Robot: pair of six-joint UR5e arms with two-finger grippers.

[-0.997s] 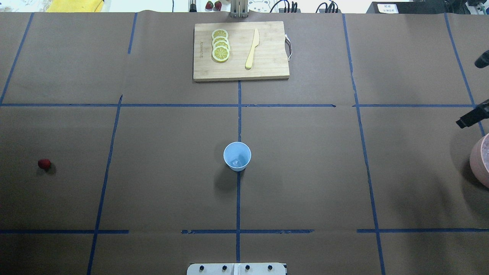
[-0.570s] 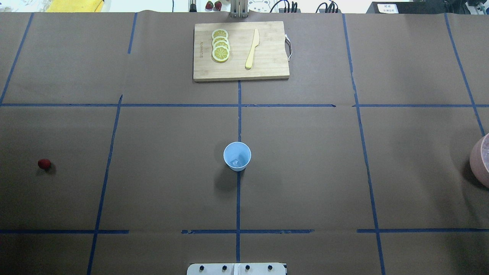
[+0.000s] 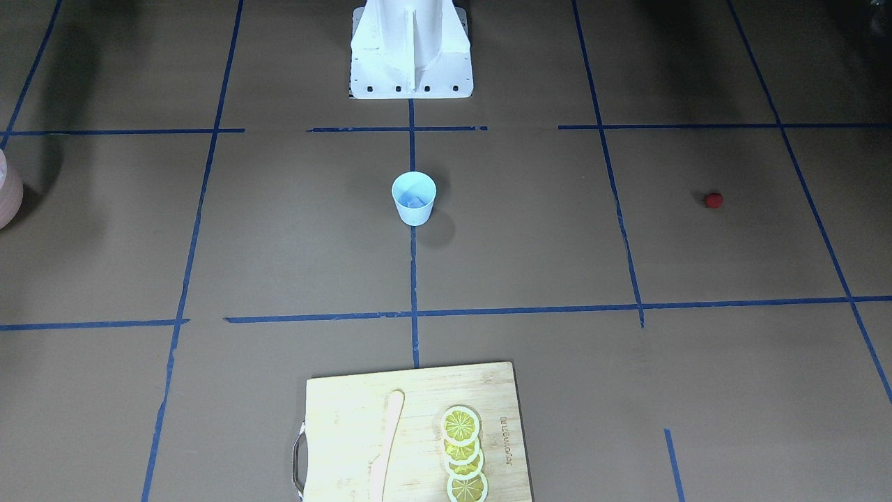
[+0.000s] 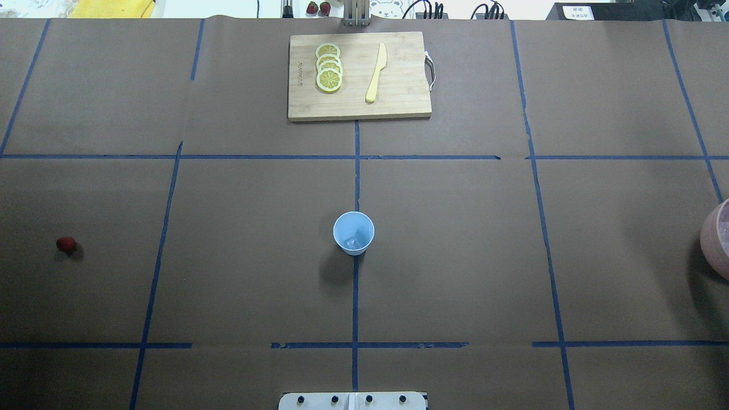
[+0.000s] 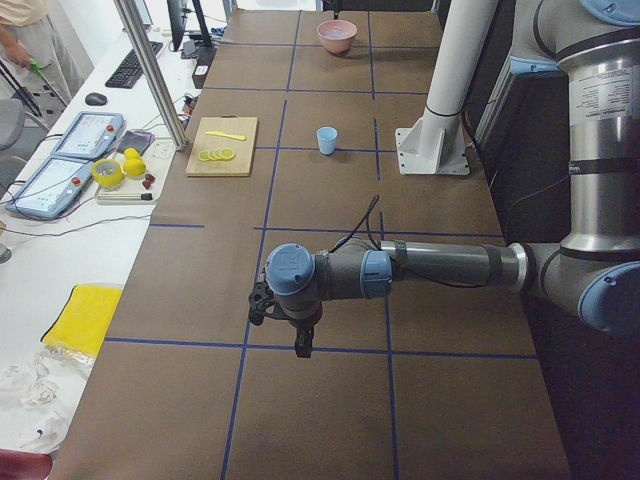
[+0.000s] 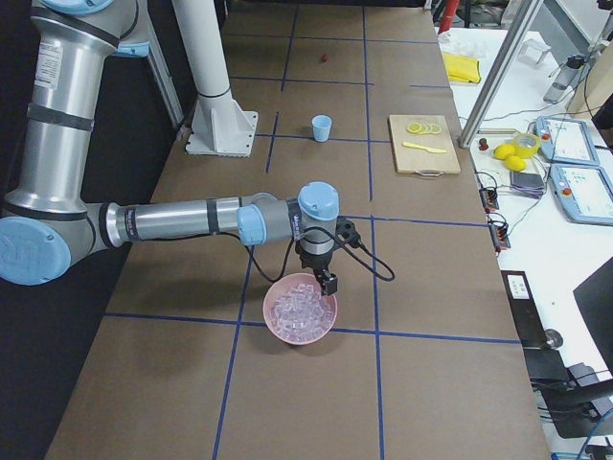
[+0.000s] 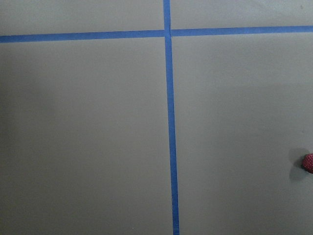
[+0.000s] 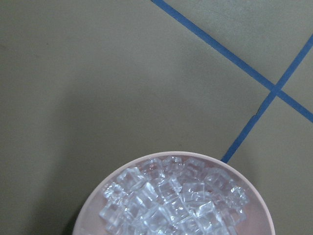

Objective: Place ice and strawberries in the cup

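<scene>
Overhead exterior: brown-papered table [image 4: 455, 256], blue tape grid [image 4: 256, 156]; side views: left gripper [image 5: 299, 346], right gripper [image 6: 329, 282], state unclear.

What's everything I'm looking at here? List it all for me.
cup: one, light blue, upright at the table centre
bowl: one, pink, table's right end
ice: many cubes, clear, heaped in the bowl, some in the cup
strawberry: one, red, alone on table's left part
cutting board: one, wooden, far middle
lemon slices: four, yellow, overlapping on the board
knife: one, pale yellow, on the board beside them
left arm: one, grey, over bare table near the strawberry
right arm: one, grey, fingers above the bowl
</scene>
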